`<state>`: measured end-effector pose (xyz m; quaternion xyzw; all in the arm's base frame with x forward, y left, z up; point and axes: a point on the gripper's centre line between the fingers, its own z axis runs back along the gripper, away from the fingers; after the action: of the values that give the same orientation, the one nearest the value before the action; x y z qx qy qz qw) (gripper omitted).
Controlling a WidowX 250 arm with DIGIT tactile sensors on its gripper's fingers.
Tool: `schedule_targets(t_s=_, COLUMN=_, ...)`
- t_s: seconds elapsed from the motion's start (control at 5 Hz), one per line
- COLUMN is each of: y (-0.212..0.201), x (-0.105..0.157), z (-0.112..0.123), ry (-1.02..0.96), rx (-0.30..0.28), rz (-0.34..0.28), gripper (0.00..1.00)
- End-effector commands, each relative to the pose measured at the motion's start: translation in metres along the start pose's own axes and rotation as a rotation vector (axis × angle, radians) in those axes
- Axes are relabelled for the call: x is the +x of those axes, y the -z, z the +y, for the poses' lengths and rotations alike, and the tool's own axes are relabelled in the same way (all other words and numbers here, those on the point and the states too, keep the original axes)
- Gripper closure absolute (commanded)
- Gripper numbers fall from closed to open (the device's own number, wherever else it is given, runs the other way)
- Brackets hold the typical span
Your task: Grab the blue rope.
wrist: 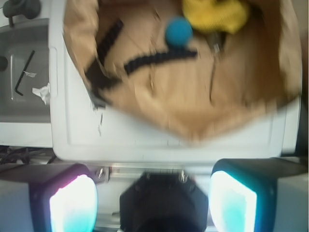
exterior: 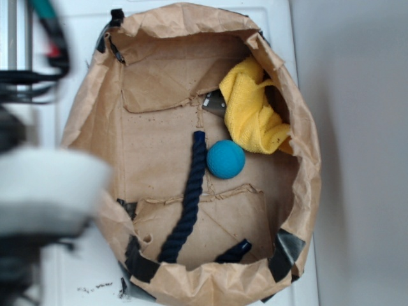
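The blue rope (exterior: 189, 194) lies on the floor of the paper bag (exterior: 299, 127), one end just beside the teal ball (exterior: 225, 159), the yellow cloth (exterior: 254, 111) further back. It looks soft, floppy and grippy, so I'd pinch the straight middle stretch. The gripper (wrist: 153, 193) is spread open, holding nothing, outside the bag.

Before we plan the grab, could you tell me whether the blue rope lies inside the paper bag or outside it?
Inside. The blue rope lies on the floor of the open paper bag, beside the teal ball, only a short bend near one end hidden under the near rim.
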<state>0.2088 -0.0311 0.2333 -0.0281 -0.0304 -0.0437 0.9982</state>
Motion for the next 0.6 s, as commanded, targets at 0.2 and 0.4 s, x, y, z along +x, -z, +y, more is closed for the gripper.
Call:
schedule_targets(t_s=0.2, y=0.042, x=0.061, z=0.022, ry=-0.087, rx=0.119, rz=-0.4, gripper=0.0)
schedule_targets(t_s=0.4, y=0.057, x=0.058, z=0.029, ry=-0.327, rx=0.196, rz=-0.467, gripper=0.0)
